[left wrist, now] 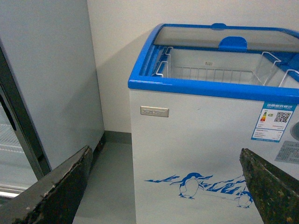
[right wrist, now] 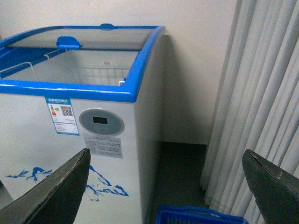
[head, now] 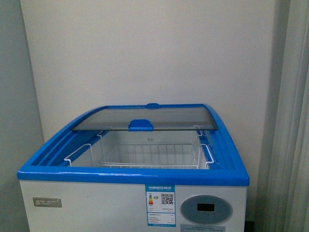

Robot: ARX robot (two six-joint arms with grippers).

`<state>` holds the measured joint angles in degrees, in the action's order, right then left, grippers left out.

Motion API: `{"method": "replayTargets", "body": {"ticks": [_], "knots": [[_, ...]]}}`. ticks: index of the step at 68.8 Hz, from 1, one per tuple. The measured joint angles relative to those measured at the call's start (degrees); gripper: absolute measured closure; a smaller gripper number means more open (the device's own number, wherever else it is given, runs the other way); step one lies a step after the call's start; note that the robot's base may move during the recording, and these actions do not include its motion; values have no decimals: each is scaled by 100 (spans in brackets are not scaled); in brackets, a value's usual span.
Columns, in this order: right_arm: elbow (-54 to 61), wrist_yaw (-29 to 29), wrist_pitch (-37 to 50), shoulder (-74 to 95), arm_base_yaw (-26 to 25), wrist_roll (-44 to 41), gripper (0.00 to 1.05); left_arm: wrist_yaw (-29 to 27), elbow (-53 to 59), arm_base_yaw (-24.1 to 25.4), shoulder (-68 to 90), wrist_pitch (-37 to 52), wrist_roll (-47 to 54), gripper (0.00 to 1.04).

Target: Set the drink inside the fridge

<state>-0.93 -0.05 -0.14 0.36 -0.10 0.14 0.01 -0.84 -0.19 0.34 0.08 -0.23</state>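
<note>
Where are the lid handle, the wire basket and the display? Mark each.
lid handle (head: 141, 125), front view, middle of the blue grip.
wire basket (head: 145, 155), front view, its back wall.
display (head: 206, 208), front view, the dark screen.

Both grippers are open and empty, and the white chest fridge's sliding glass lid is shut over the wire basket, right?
Not quite: the curved sliding glass lid is pushed back, so the white wire basket in the white, blue-rimmed chest fridge lies exposed, as the front view shows. Both grippers are open and empty.

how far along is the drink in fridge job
Early. Done: the fridge has its glass lid slid back, so the white wire basket is exposed and looks empty. In hand: nothing; left gripper and right gripper are both open. Left: no drink is visible; it must be found, grasped and placed inside.
</note>
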Motion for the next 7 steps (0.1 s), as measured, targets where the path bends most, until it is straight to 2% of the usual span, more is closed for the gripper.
{"method": "replayTargets", "body": {"ticks": [7], "knots": [[0, 0, 0, 0, 0, 0, 8, 0, 0, 0, 0, 0, 0, 8]]}}
